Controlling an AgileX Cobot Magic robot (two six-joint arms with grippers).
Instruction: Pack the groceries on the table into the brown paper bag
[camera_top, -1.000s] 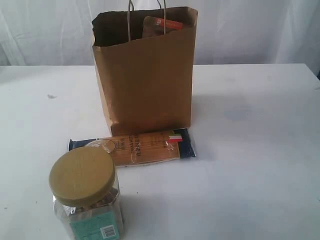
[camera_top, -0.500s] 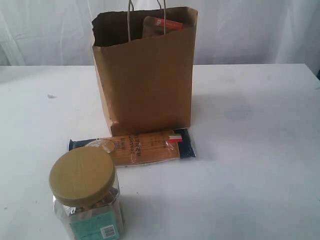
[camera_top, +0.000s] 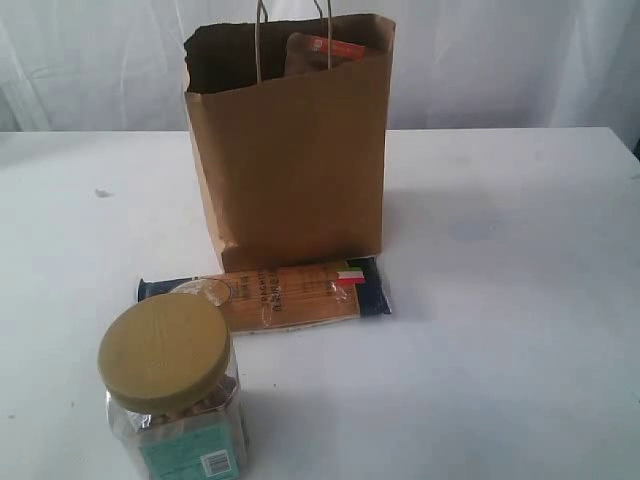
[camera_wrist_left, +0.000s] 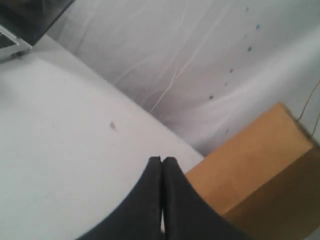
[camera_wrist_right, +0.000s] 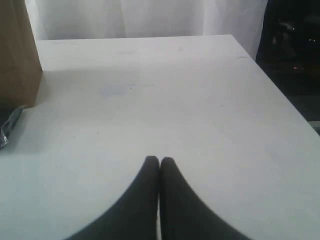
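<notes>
The flat blue-ended spaghetti packet (camera_top: 265, 293) lies with its long axis 9-to-3, at 6 o'clock of the tall kraft-brown paper bag (camera_top: 290, 170). The left gripper (camera_wrist_left: 162, 160) and right gripper (camera_wrist_right: 159, 160) are both pressed together.

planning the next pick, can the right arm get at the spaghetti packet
Probably yes. The spaghetti packet lies flat beside the brown paper bag, with only bare table between it and the right gripper. Its jaws are shut and must open first.
</notes>
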